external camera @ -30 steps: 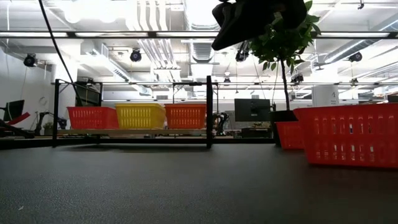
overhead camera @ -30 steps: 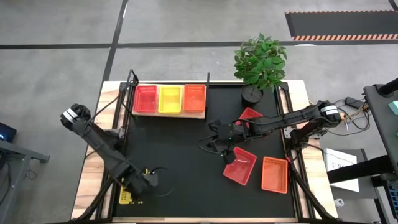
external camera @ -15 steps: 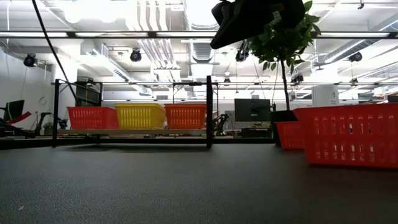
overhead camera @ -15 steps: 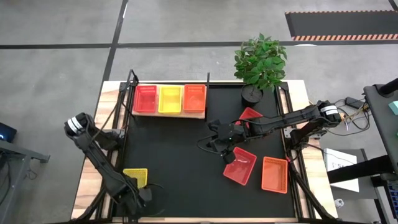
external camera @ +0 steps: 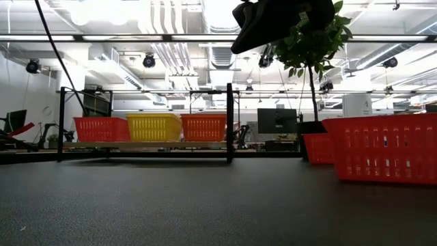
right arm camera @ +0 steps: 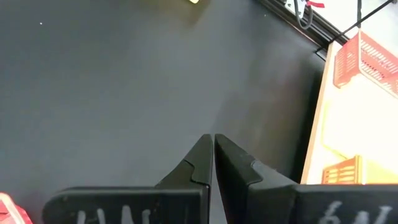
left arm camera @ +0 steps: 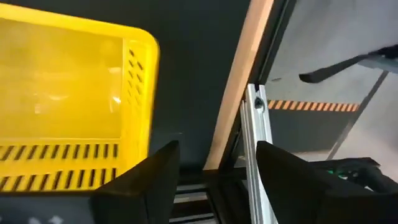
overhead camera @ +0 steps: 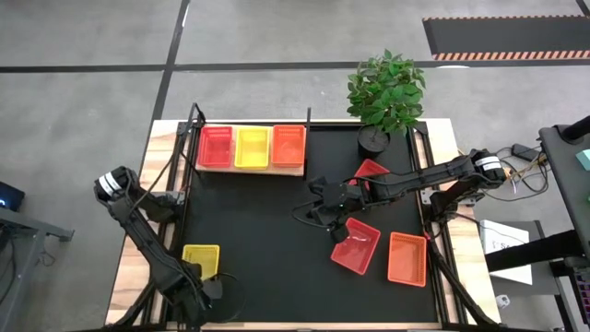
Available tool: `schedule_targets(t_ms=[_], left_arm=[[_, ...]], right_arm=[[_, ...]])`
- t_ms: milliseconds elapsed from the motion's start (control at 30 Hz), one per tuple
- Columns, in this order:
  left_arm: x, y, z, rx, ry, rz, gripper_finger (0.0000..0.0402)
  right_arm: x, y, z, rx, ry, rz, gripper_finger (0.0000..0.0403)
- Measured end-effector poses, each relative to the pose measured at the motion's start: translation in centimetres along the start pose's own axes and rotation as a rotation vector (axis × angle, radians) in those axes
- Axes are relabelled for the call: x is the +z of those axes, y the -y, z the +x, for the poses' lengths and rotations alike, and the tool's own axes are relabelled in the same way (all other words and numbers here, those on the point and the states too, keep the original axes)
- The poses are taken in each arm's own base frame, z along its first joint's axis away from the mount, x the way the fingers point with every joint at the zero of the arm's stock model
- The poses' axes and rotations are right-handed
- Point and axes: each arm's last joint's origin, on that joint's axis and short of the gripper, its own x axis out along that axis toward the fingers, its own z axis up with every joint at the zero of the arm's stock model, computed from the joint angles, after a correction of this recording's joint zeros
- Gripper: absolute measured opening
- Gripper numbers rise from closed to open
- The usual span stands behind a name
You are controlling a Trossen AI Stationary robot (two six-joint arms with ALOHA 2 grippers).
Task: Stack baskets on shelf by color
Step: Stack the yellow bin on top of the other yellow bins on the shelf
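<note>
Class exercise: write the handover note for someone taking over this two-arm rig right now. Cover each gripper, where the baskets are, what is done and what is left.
Left gripper: jaws open, empty, at the mat's near-left corner beside a loose yellow basket.
Right gripper: jaws shut, empty, raised over mid-mat.
Shelf: red basket, yellow basket and orange basket side by side.
Loose on the right: large red basket, orange basket, another red one near the plant.
Left: stack the loose ones by colour.

**Materials and finishes**

Glossy slotted plastic on yellow basket [left arm camera: 68, 106]. Matt, finely grained black mat [external camera: 218, 205]. Pale smooth wood along surface edge [left arm camera: 239, 81]. Light-wood shelf [overhead camera: 251, 169]. Dull silver metal rail [left arm camera: 258, 155]. Matt black end effector fingers [right arm camera: 233, 168].
</note>
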Motion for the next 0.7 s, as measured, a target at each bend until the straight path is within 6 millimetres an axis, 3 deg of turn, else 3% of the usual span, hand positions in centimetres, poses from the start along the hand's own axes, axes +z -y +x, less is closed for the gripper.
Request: schedule_targets(t_ms=[233,467,600,700], left_arm=[[-0.3,-1.3,-0.1,0.169,0.136,-0.01,0.0196],[0.1,-2.5,2.4,0.214,0.22,0.0,0.0189],[0.1,-3.0,2.9,0.222,0.217,-0.003,0.0155],[0.2,-3.0,2.9,0.226,0.224,-0.002,0.0105]], right_arm=[[0.0,0.0,0.0,-0.001,0.002,0.002,0.0009],[-0.2,-0.1,0.1,0.003,-0.006,-0.031,0.0009],[-0.3,-0.1,0.1,0.005,-0.01,-0.021,0.0009],[-0.4,-0.2,0.0,0.01,-0.02,-0.006,0.0009]])
